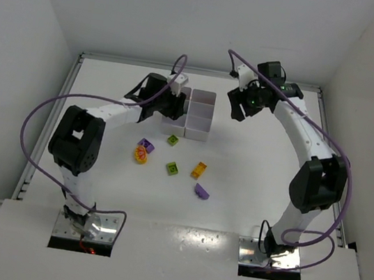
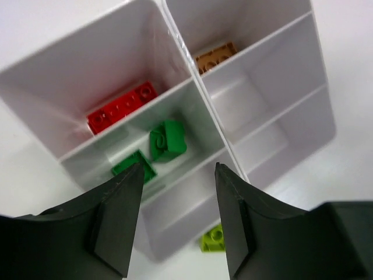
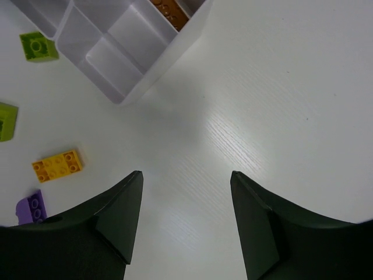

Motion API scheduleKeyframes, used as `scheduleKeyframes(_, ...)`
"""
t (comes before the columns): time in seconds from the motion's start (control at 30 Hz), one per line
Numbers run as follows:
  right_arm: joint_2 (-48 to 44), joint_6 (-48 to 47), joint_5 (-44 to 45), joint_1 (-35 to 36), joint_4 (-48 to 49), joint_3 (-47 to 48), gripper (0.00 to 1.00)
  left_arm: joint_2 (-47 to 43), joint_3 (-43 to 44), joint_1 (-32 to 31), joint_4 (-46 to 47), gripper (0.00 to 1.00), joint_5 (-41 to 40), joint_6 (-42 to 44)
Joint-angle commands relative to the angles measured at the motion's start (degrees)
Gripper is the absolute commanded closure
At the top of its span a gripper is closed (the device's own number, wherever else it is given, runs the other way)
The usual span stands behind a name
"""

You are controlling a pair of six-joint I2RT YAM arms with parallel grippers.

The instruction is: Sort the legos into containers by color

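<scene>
Over the left column of the containers [image 2: 192,76], the left gripper [image 2: 178,169] hangs parted and empty above two green legos [image 2: 167,140] lying inside. The right gripper [image 3: 186,178], farther right, is wide and empty. Fingertips this high can clear the dividers on leaving and tip no sorted bricks out.

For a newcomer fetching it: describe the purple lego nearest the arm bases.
From the white tray mid-table, come toward the arm bases. Past the orange brick lies the purple lego, nearest of all; the other purple one sits left, beside a yellow piece.
</scene>
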Motion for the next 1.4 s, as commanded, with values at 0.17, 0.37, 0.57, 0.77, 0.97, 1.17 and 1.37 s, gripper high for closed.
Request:
scheduleKeyframes(0.17,2.32,-0.61,-6.82,7.88,-0.11,2.72,0.43,-16.62,-4.04,10.53,1.02,0.42,2.21,-9.14)
scheduleKeyframes(0.37,8.29,9.66,-4.63,18.78,4.36,4.66,0.51,-28.66,-6.42,18.71,-6.88,0.34,-4.64,-6.35)
scheduleKeyframes(0.57,14.54,13.91,-3.58,23.98,5.86,7.91,0.66,-36.75,-11.59,23.12,-10.07,0.34,-5.79,-4.41)
scheduleKeyframes(0.77,18.15,17.6,2.49,26.7,9.64,5.37,0.7,-43.52,-15.73,24.62,-11.21,0.33,-5.79,-3.35)
scheduleKeyframes(0.97,22.54,18.13,6.53,27.23,11.66,5.37,0.69,-47.04,-18.19,24.62,-11.74,0.32,-9.03,-2.3)
scheduleKeyframes(1.17,24.83,18.13,7.94,27.76,12.8,6.59,0.53,-49.76,-18.72,24.62,-12.88,0.28,-9.56,-1.06)
scheduleKeyframes(1.37,27.65,18.13,10.22,28.28,12.81,8.26,0.43,-50.82,-19.77,24.62,-13.41,0.28,-9.56,-0.53)
